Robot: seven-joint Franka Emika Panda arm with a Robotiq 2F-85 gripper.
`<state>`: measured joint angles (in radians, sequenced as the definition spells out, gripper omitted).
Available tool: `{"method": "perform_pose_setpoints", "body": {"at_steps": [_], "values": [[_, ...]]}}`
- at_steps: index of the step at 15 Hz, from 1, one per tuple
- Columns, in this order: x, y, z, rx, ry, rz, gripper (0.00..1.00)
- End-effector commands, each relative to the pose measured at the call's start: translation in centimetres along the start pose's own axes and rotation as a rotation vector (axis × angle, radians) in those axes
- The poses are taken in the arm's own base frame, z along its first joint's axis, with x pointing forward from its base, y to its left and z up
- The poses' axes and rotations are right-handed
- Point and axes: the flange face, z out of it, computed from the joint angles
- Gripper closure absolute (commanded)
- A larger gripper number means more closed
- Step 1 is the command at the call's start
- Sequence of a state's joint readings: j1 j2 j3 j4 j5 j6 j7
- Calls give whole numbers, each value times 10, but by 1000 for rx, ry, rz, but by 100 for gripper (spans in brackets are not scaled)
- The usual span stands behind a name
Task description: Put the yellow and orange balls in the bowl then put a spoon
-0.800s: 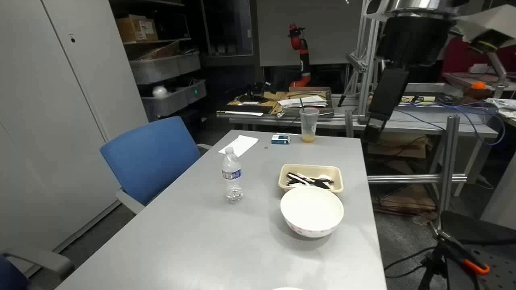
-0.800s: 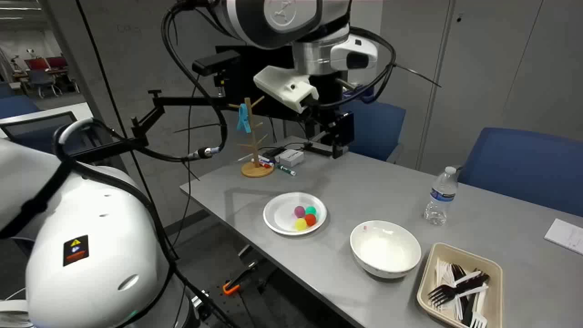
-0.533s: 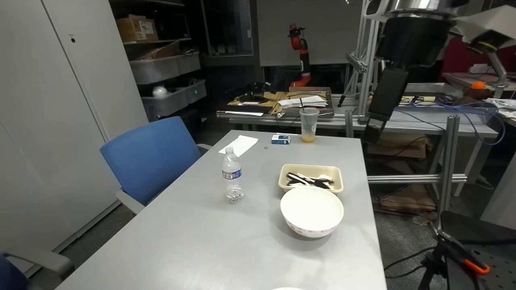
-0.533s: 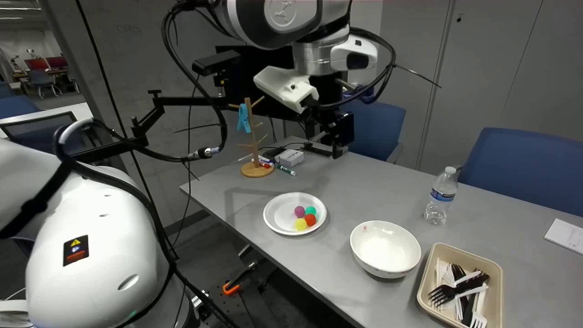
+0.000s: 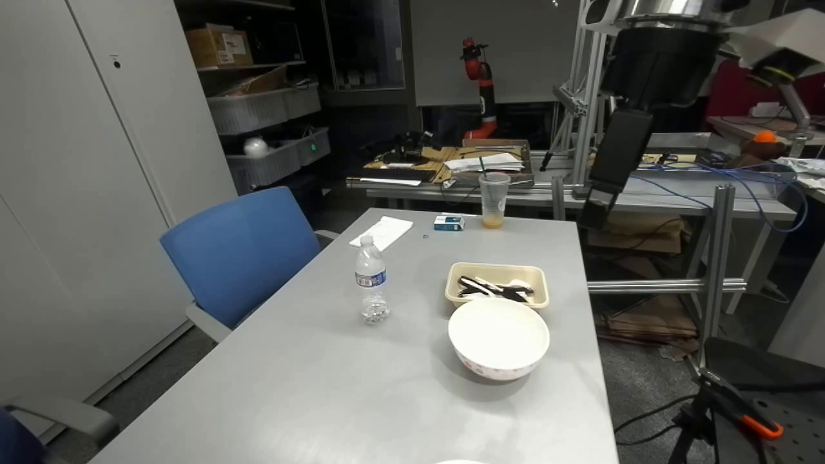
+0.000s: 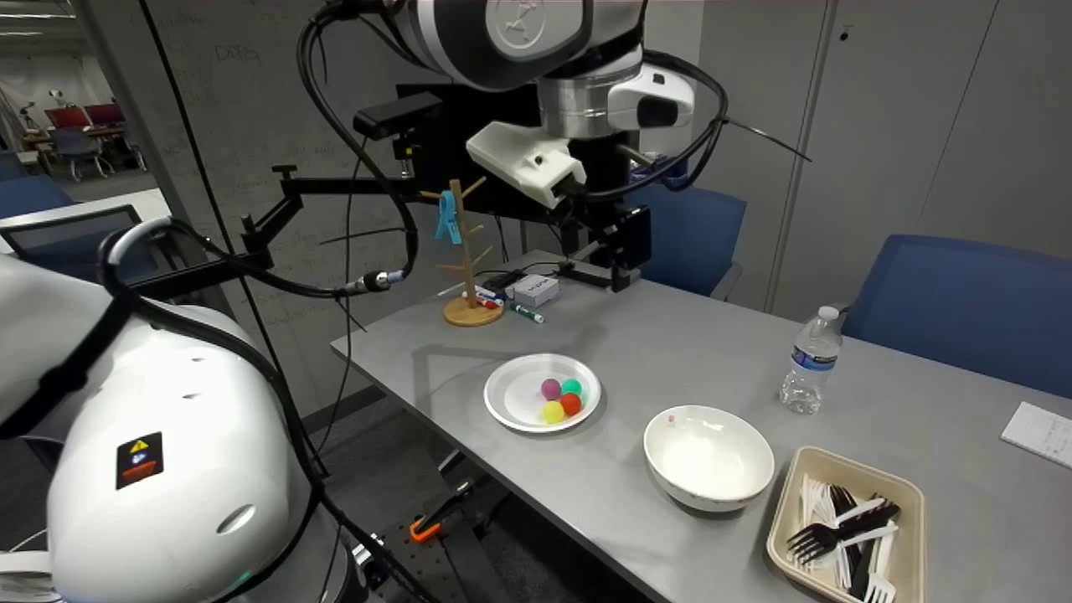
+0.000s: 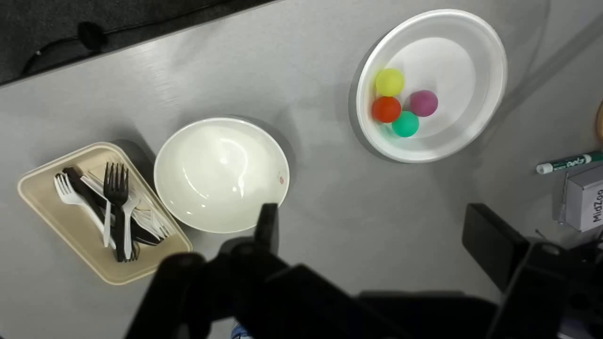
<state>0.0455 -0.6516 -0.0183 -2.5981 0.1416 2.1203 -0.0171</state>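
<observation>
I am hanging my black gripper (image 7: 379,233) with its jaws wide apart, holding nothing. In the wrist view, the small round yellow ball (image 7: 389,82) and the small round orange-red ball (image 7: 386,109) are sitting at its nine o'clock, on the round white plate (image 7: 452,68).

The Franka Panda arm (image 6: 180,435) fills the lower left of an exterior view and shows again at the top, its silver wrist (image 6: 578,109) upright; below it, the black Robotiq hand (image 7: 372,223) points down, fingers (image 7: 492,247) spread wide apart.
</observation>
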Motion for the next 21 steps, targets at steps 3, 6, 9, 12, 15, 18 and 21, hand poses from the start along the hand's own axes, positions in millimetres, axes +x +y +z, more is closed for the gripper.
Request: {"method": "perform_pose_setpoints", "body": {"at_steps": [3,6,9,12,15,18,21], "values": [[0,0,-1,0,-1,0,0],[0,0,-1,0,-1,0,0],[0,0,-1,0,-1,0,0],[2,-9,-5,5,-15,2,0],[4,-14,8,-1,-74,-13,0],[6,-6,32,-16,-147,-9,0],[1,-7,33,-16,-133,-13,0]]}}
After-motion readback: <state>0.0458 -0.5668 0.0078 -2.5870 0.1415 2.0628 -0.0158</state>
